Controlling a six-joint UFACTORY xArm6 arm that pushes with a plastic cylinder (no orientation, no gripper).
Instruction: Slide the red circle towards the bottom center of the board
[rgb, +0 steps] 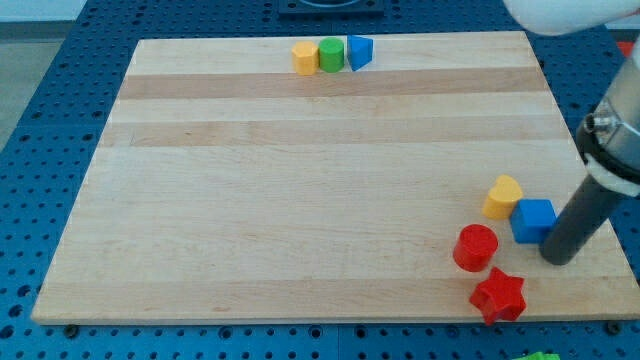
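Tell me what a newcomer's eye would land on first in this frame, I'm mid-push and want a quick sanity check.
First, my tip at the view's right edge, right beside the blue cube. Around it sits a tight cluster near the bottom right: the red circle, a red star below it and a yellow block above. Far off at the view's top, a yellow block, green block and blue block stand in a row.

One camera looks down at a slant over the whole wooden board (300, 200) from its bottom edge.
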